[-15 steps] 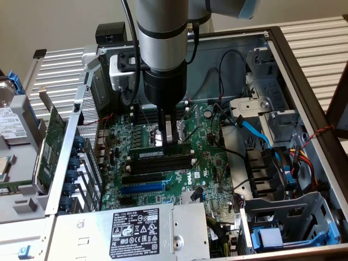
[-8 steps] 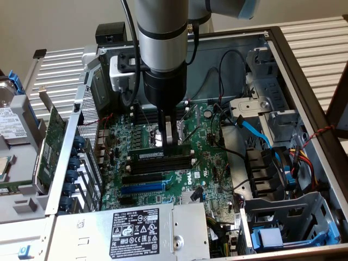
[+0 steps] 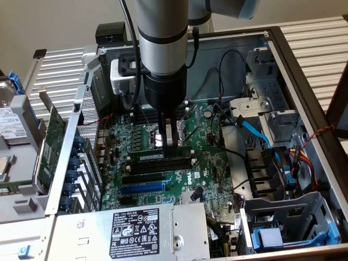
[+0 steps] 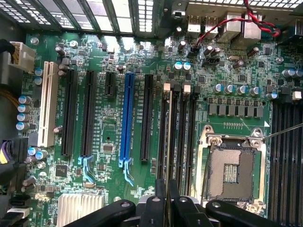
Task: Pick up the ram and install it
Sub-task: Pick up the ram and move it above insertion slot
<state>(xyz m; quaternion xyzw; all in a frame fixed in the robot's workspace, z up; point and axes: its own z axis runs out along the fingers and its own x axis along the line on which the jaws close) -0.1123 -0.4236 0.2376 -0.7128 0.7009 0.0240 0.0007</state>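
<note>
I have one stick, the ram [image 3: 157,156], in the jaws. It stands on its long edge with the pale label strip towards the exterior camera. The jaws are nearly closed and pinch it at the middle of its upper edge. It sits low over the motherboard [image 4: 109,156]. In the wrist view its thin edge runs in line with the memory slots [image 4: 182,132]. I count four of these black slots with white end clips in that bank, and I cannot tell whether the stick is pressed home. One open CPU socket [image 4: 232,172] lies just beside the bank.

The rest I place from the ram in the exterior view. The expansion slots are at 7 o'clock. In the wrist view I count one blue slot [image 4: 127,118], one white slot [image 4: 47,104], and three long black ones plus one short. One power supply [image 3: 136,228] with a black label sits at 6 o'clock. A single green card [image 3: 51,138] on a metal bracket stands at 9 o'clock, outside the case. One blue cable [image 3: 253,130] runs at 3 o'clock.
</note>
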